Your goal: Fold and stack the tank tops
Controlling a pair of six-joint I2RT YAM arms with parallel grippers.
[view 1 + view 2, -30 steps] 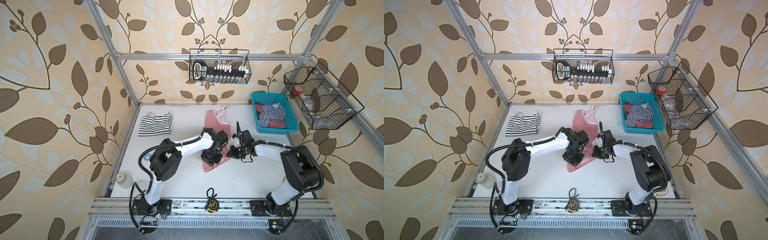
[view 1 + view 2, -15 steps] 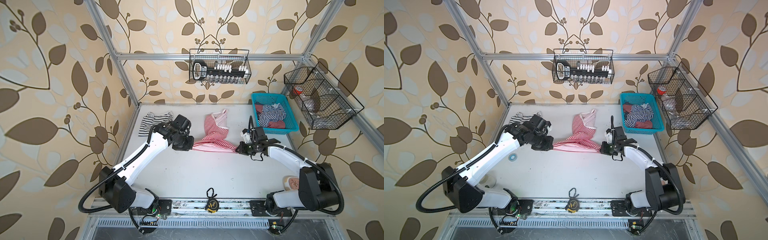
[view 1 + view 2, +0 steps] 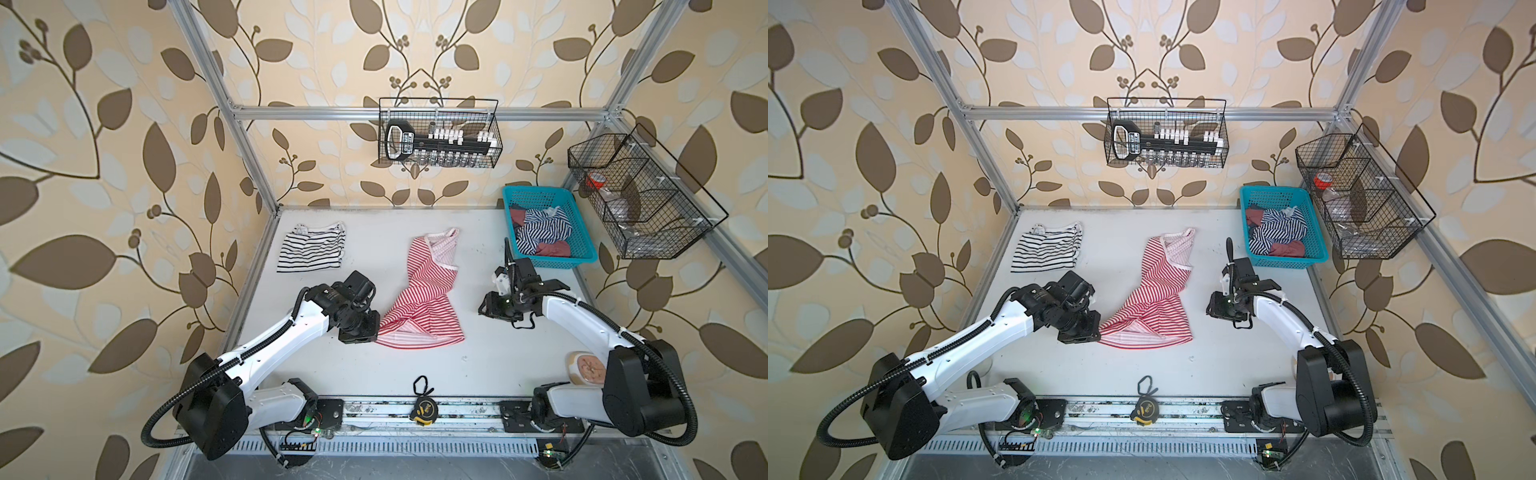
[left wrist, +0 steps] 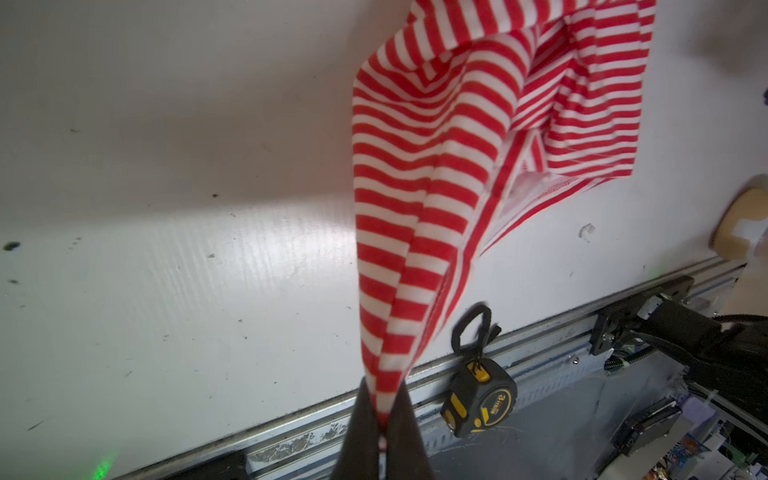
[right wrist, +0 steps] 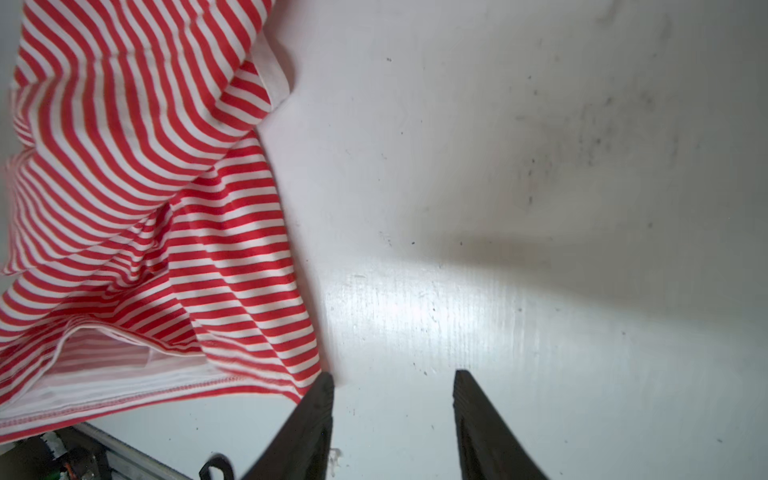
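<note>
The red-and-white tank top (image 3: 422,297) (image 3: 1152,299) lies twisted mid-table, neck toward the back wall. My left gripper (image 3: 375,332) (image 3: 1098,333) (image 4: 381,415) is shut on the left corner of its hem, and the cloth (image 4: 399,216) stretches away from the jaws. My right gripper (image 3: 482,309) (image 3: 1208,308) (image 5: 392,374) stands open and empty just right of the hem's other corner (image 5: 257,340). A folded black-and-white tank top (image 3: 311,253) (image 3: 1046,248) rests at the back left. The navy-and-white tank top (image 3: 542,230) (image 3: 1277,232) lies crumpled in the turquoise basket (image 3: 557,261) (image 3: 1287,262).
A yellow-and-black tape measure (image 3: 424,409) (image 3: 1144,409) (image 4: 478,399) sits on the front rail. Black wire baskets hang on the back wall (image 3: 438,137) and the right wall (image 3: 640,203). A tan object (image 3: 586,368) lies by the right arm's base.
The top was stretched between both grippers; the right one has opened and let its corner drop onto the table. The left gripper, still shut on the hem, has moved toward the front.
</note>
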